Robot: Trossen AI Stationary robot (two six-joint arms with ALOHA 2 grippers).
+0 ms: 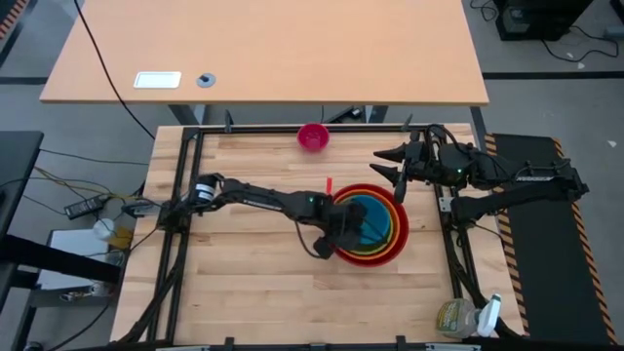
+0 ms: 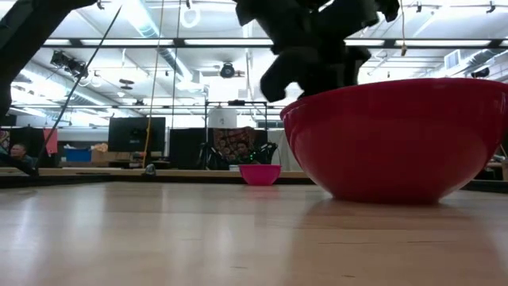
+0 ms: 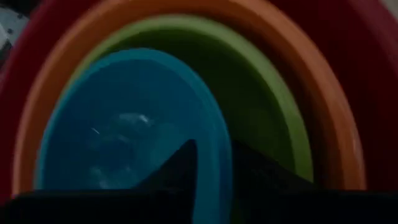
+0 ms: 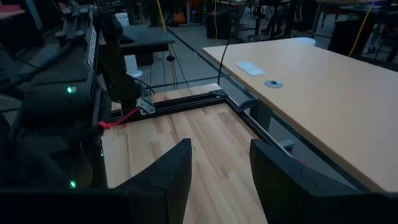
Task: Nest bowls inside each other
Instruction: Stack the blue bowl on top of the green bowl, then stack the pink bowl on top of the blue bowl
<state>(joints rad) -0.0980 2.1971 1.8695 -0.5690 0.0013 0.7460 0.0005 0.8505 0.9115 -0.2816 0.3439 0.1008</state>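
The red bowl point(image 1: 390, 255) stands right of the table's middle, with the orange point(image 3: 298, 68), yellow-green point(image 3: 261, 99) and blue bowl point(image 3: 124, 137) sitting inside it. My left gripper point(image 1: 343, 232) slants down over the stack's left rim. It is open, one finger point(image 3: 183, 165) inside the blue bowl and the other point(image 3: 267, 177) outside it. The small pink bowl point(image 1: 313, 136) rests on its base alone at the far edge. My right gripper point(image 1: 395, 166) waits open at the far right, above the table. My left gripper straddles the blue bowl's rim point(image 3: 214, 155) on the stack's near side, one finger inside and one outside, slanting down from the table's left. Whether either finger touches the wall I cannot tell. The blue bowl sits in the yellow-green bowl.
A black frame rail point(image 1: 292, 128) runs along the far edge and down both sides. A small red strip point(image 1: 330, 183) is attached to my left gripper. A spray bottle point(image 1: 468, 317) lies at the near right corner. Bare wood point(image 1: 253, 283) spreads across the near left.
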